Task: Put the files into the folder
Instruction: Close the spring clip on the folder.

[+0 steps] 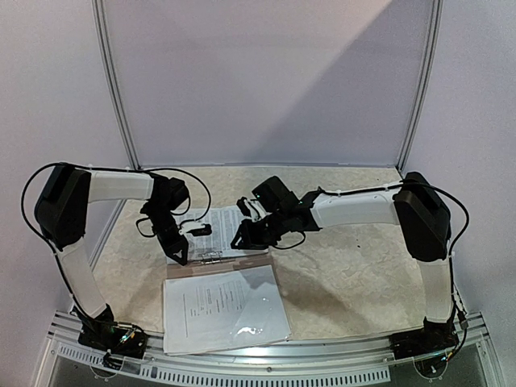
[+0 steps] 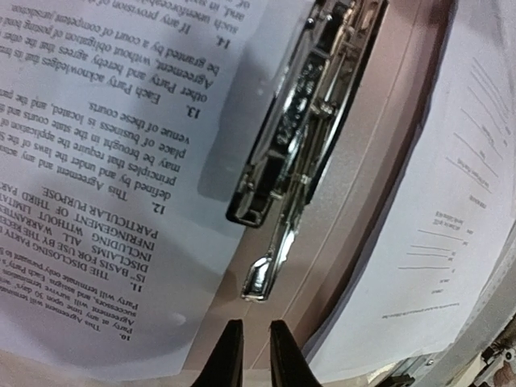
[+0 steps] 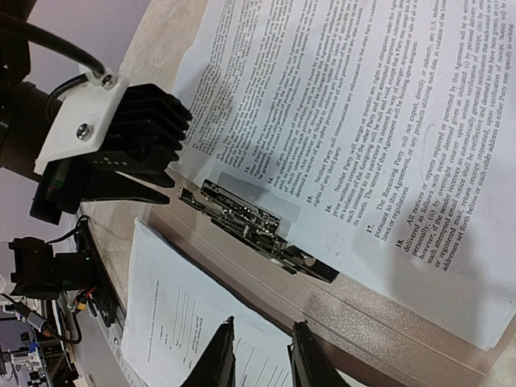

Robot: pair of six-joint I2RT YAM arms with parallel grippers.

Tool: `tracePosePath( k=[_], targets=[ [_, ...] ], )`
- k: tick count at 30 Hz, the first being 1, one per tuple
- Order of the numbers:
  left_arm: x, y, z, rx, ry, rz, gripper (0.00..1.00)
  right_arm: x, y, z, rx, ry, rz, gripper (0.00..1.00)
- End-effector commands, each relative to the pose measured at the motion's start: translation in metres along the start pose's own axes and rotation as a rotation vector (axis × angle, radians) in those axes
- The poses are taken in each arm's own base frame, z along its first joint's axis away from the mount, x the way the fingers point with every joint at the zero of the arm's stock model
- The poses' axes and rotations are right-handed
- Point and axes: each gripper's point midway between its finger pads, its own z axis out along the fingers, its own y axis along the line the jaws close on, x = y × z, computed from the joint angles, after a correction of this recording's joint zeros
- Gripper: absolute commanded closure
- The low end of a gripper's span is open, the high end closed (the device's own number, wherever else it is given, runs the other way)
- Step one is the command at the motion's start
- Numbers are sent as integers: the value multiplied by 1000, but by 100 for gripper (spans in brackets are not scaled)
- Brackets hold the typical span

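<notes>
Grippers first: left gripper [image 2: 255, 345] and right gripper [image 3: 260, 348] both hover slightly parted, empty, over the clip [image 2: 298, 137] of the open folder [image 2: 387, 161]. One sheet [image 3: 363, 97] lies at its 12 o'clock, sleeved files [image 1: 226, 310] at 6. Next up, I reckon: close the left gripper at the clip.

folder [image 1: 242, 262] mostly covered by files [image 1: 230, 314]; print [image 1: 208, 303] there readable in part

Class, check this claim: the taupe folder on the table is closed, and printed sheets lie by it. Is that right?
No. The folder is open, not closed: the right wrist view shows its metal clip bare inside; printed sheets do lie by it.
</notes>
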Motion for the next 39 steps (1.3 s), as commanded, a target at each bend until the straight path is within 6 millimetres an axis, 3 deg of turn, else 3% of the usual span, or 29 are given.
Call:
tracePosePath(
  k=[1,7,17,39],
  targets=[
    [-2,14,4,-54,-6,9,86,7,-10,5,15,15,13,76],
    [-7,26,8,-99,-8,-25,89,7,-11,7,10,11,15,76],
    [-12,7,13,-21,-11,-18,89,11,-14,8,14,20,23,76],
    [-44,-19,-8,125,-111,-30,89,11,-16,10,10,15,34,76]
  ],
)
